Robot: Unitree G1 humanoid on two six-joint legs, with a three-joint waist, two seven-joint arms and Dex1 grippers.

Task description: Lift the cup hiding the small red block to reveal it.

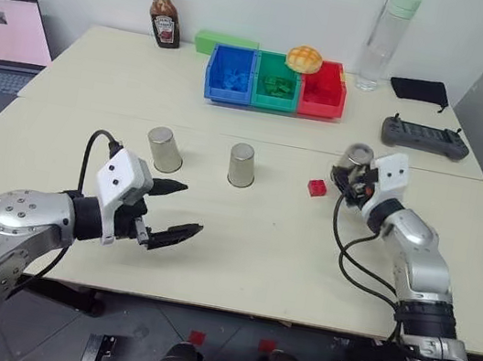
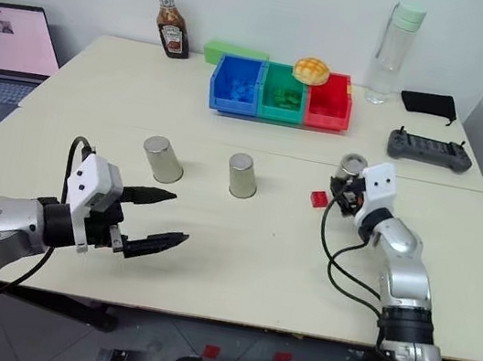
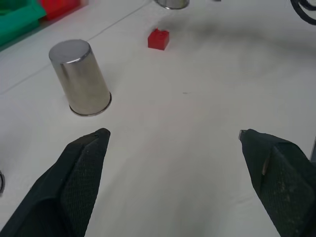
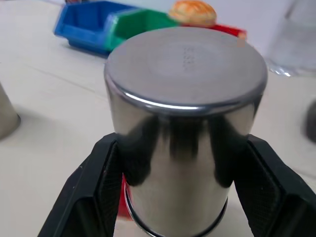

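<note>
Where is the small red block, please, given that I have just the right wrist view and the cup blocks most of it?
Observer: The small red block lies uncovered on the table, just to the robot's left of the cup that your right tool is shut on.
Operator: Thank you. How do the remaining cups stand?
Observer: The two other cups stand upside down further to the left, apart from each other, and neither is touched.
Operator: And the left tool?
Observer: The left tool hovers open above the near part of the table, short of those cups, and holds nothing.
</note>
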